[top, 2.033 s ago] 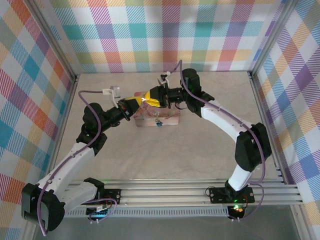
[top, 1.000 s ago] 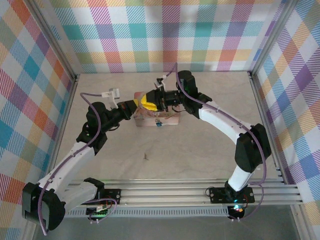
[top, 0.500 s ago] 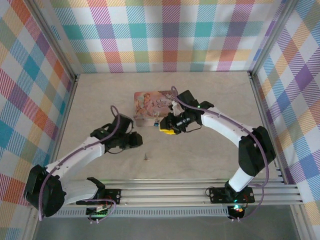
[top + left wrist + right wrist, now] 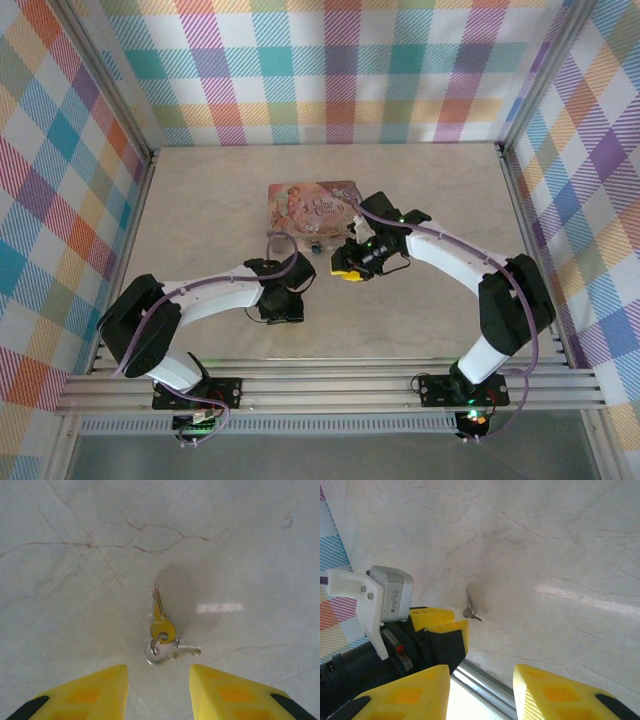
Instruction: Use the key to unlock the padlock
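Observation:
The key (image 4: pixel 161 625) is a gold one joined by a ring to a silver one (image 4: pixel 172 652); the bunch lies flat on the pale table. My left gripper (image 4: pixel 157 695) hangs open just short of it, its yellow fingers (image 4: pixel 95 692) apart with nothing between them. In the top view the left gripper (image 4: pixel 284 304) covers the key. The tiny blue padlock (image 4: pixel 313 246) rests at the front edge of the pink box (image 4: pixel 312 203). My right gripper (image 4: pixel 348 266) stands open and empty just right of the padlock. It looks toward the key (image 4: pixel 469 611) and the left gripper's fingers (image 4: pixel 437 622).
Metal rails (image 4: pixel 330 378) run along the table's near edge, close behind the left gripper. Plaid walls (image 4: pixel 330 70) close in the back and both sides. The left arm (image 4: pixel 200 300) lies low across the front left of the table.
The left arm has swung down from the box to the key near the front and opened its jaws. The right gripper came off the box and down beside the padlock.

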`<action>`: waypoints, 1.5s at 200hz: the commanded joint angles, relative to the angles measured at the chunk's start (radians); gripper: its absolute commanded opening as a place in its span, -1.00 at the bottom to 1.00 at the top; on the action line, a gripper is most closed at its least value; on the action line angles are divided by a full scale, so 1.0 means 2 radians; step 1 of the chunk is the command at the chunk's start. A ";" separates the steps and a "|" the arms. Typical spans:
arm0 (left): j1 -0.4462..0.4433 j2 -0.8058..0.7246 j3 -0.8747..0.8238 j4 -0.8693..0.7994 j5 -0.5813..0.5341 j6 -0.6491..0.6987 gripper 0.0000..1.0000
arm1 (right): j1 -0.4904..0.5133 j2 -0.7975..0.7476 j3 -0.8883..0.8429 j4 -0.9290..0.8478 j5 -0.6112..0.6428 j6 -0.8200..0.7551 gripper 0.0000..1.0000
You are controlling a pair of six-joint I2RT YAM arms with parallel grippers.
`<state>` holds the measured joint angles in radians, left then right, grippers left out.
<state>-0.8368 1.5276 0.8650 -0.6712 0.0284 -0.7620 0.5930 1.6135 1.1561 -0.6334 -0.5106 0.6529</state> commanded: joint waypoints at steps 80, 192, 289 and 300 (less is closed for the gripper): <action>0.001 0.019 -0.051 0.083 -0.015 -0.036 -0.43 | -0.004 -0.031 -0.038 0.005 -0.012 0.011 -0.22; 0.016 -0.032 -0.061 0.112 -0.031 0.074 -1.00 | -0.029 -0.029 -0.058 0.079 -0.050 0.082 -0.22; 0.035 -0.188 -0.038 0.188 0.006 0.314 -1.00 | -0.060 -0.052 -0.016 0.141 -0.049 0.195 -0.16; 0.036 -0.199 -0.031 0.192 0.004 0.344 -1.00 | -0.060 -0.049 0.002 0.137 -0.050 0.198 -0.18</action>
<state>-0.7738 1.1809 0.7643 -0.3588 0.0143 -0.2787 0.4770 1.5402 1.0718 -0.3763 -0.6022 1.0080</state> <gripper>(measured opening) 0.048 0.420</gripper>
